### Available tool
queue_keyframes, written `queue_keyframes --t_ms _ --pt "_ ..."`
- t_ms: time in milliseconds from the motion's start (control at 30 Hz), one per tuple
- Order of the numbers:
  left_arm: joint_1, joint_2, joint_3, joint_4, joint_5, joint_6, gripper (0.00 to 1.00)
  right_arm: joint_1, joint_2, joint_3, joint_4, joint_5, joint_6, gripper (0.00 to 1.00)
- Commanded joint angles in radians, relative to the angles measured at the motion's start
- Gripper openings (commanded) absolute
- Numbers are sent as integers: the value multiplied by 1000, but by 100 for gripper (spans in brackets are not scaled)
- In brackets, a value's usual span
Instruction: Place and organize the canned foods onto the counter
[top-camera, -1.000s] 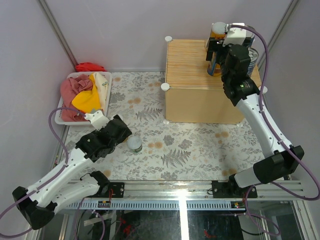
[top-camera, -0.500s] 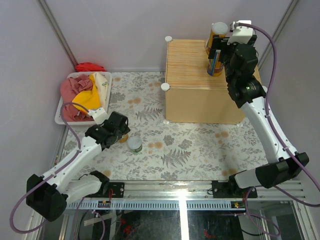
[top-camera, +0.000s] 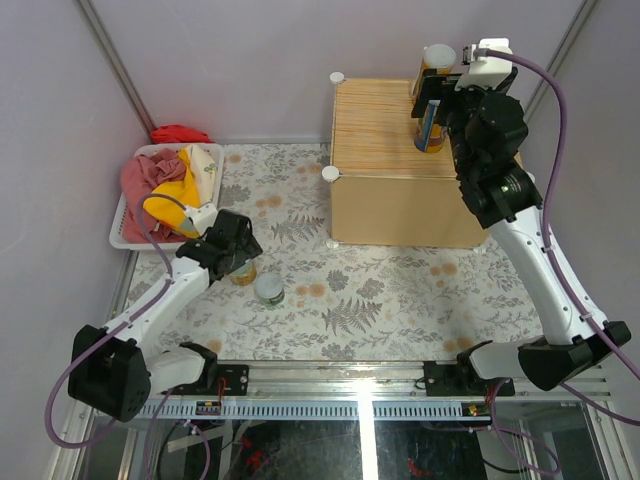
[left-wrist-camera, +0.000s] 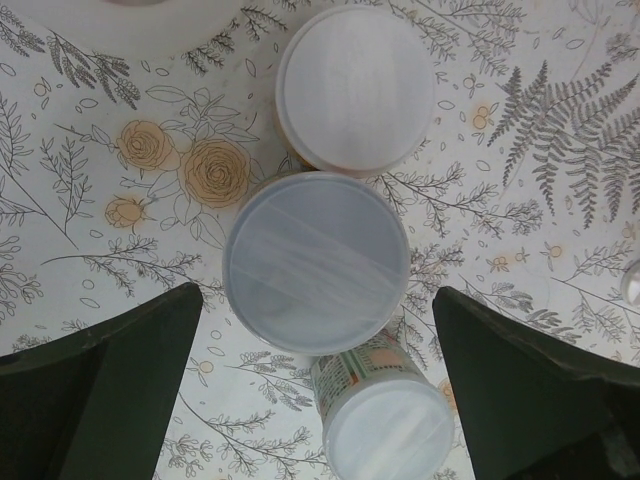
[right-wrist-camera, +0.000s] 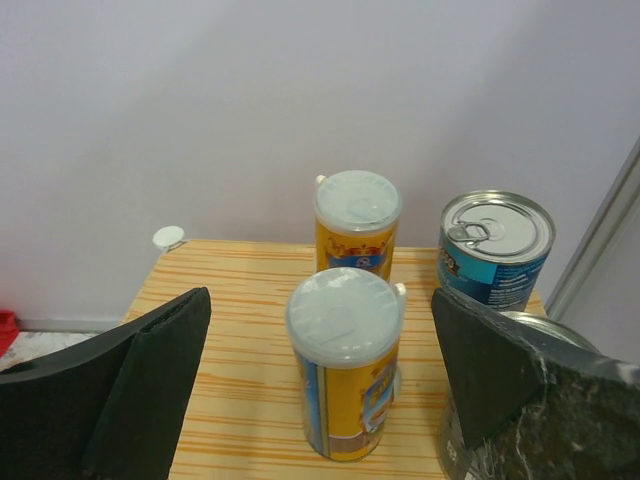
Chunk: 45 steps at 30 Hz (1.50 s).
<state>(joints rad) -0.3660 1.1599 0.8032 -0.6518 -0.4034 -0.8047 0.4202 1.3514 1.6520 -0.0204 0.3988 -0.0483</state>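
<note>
In the left wrist view my open left gripper (left-wrist-camera: 316, 400) hangs over three white-lidded cans on the floral mat: a far one (left-wrist-camera: 355, 88), a middle one (left-wrist-camera: 316, 262) between the fingers and close below, and a near one with a printed label (left-wrist-camera: 385, 425). From above, the left gripper (top-camera: 238, 256) is over an orange jar (top-camera: 243, 273) beside a pale-lidded can (top-camera: 268, 290). My open right gripper (right-wrist-camera: 335, 420) straddles an orange-yellow jar (right-wrist-camera: 345, 360) standing on the counter (right-wrist-camera: 230, 300) without touching it. Another jar (right-wrist-camera: 357, 230) and a blue tin (right-wrist-camera: 495, 250) stand behind it.
A white basket (top-camera: 120, 236) of red and yellow cloths sits at the left, with a red cloth (top-camera: 180, 133) behind it. The wood-grain counter (top-camera: 380, 130) stands at the back right, against the wall. A second tin (right-wrist-camera: 530, 328) shows partly behind my right finger.
My left arm has swung in and its gripper now points down over the cans on the mat. My right gripper has drawn back a little from the jar on the counter.
</note>
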Motion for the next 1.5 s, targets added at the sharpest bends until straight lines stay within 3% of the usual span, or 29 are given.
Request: queue_keyframes --t_ms 0,367,467,633,767,933,1467 --pt "22 26 -32 81 25 63 100 49 -42 43 21 2 -26 100" --pt "47 71 -68 162 83 109 97 180 -57 40 18 43 -58 100" --pt "50 73 -76 185 106 138 77 207 -61 37 14 52 -61 98" --pt "52 48 -97 192 129 154 34 235 -70 28 7 59 -60 95" --pt "52 2 -115 189 140 162 15 255 -78 11 7 66 -59 94" --pt "52 -72 -111 178 164 181 0 288 -85 0 7 72 -59 93" --pt "51 -253 86 55 120 280 0 393 -96 -42 -4 131 -70 92"
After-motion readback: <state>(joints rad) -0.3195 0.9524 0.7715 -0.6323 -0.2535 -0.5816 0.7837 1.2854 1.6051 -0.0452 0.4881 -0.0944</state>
